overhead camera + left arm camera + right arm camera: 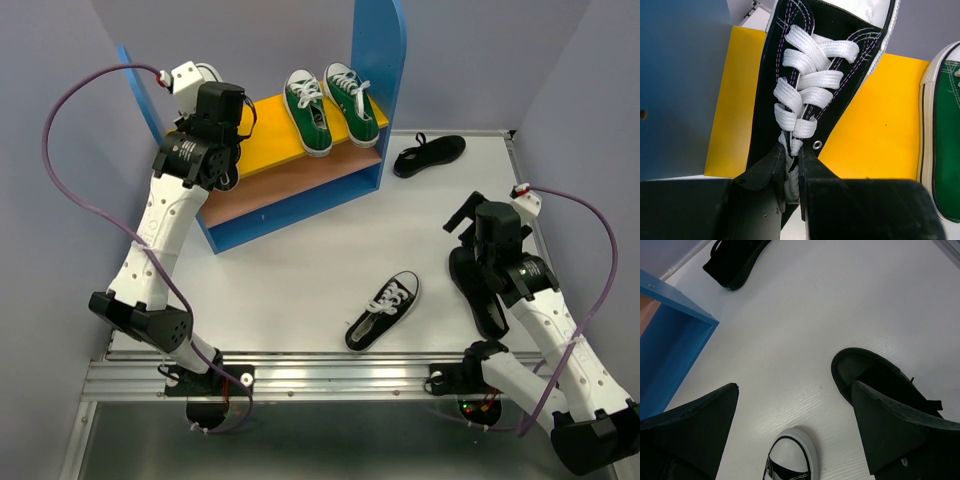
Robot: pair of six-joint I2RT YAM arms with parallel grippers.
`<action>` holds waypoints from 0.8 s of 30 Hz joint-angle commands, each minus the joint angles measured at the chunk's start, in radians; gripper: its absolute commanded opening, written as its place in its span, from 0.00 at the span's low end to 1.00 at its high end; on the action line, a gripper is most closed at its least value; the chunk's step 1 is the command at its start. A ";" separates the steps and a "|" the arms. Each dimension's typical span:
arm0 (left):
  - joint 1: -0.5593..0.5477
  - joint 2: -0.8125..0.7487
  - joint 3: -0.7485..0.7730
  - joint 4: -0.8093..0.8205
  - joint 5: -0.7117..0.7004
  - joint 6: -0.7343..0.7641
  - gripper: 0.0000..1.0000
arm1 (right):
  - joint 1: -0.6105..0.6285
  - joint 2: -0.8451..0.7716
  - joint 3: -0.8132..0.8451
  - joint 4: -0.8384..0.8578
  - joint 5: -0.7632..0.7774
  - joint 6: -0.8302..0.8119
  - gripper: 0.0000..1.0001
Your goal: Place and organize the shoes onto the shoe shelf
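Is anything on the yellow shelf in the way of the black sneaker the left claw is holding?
Nothing visible. The left gripper pinches the black sneaker over a bare stretch of the yellow board; the nearest green sneaker sits apart, to its right.

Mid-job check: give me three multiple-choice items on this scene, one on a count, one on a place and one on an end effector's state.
1. How many shoes lie on the table?
A) one B) three C) five
2. Where are the green sneakers?
A) on the upper yellow board B) on the lower board C) on the table
3. The left end effector is:
A) open and empty B) shut on a green sneaker C) shut on a black laced sneaker

Answers:
1 B: one loose laced sneaker and two all-black shoes lie there.
2 A: both stand side by side at the board's right end.
3 C: its fingers pinch the held black sneaker at the tongue and laces.
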 commanded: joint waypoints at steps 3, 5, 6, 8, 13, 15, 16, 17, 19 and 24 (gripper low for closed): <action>0.046 -0.074 -0.101 0.170 -0.011 -0.025 0.00 | -0.002 -0.007 0.011 0.008 0.020 -0.004 1.00; 0.059 -0.066 -0.115 0.170 0.014 -0.027 0.00 | -0.002 -0.005 0.012 0.008 0.018 -0.002 1.00; 0.064 -0.063 -0.116 0.170 0.023 -0.024 0.02 | -0.002 -0.005 0.014 0.009 0.020 -0.002 1.00; 0.069 -0.060 -0.121 0.173 0.044 -0.017 0.20 | -0.002 -0.008 0.014 0.008 0.018 -0.002 1.00; 0.067 -0.072 -0.124 0.222 0.094 0.042 0.56 | -0.002 -0.015 0.012 0.003 0.018 -0.005 1.00; 0.067 -0.079 -0.117 0.252 0.113 0.082 0.57 | -0.002 -0.013 0.012 0.001 0.017 -0.004 1.00; 0.067 -0.086 -0.113 0.262 0.121 0.098 0.57 | -0.002 -0.013 0.014 0.003 0.017 -0.004 1.00; 0.067 -0.089 -0.106 0.287 0.139 0.114 0.57 | -0.002 -0.010 0.014 0.001 0.013 -0.004 1.00; 0.062 -0.100 -0.097 0.314 0.176 0.182 0.57 | -0.002 -0.007 0.017 0.001 0.010 -0.002 1.00; -0.025 -0.120 -0.063 0.380 0.196 0.341 0.56 | -0.002 0.001 0.026 0.001 0.012 -0.001 1.00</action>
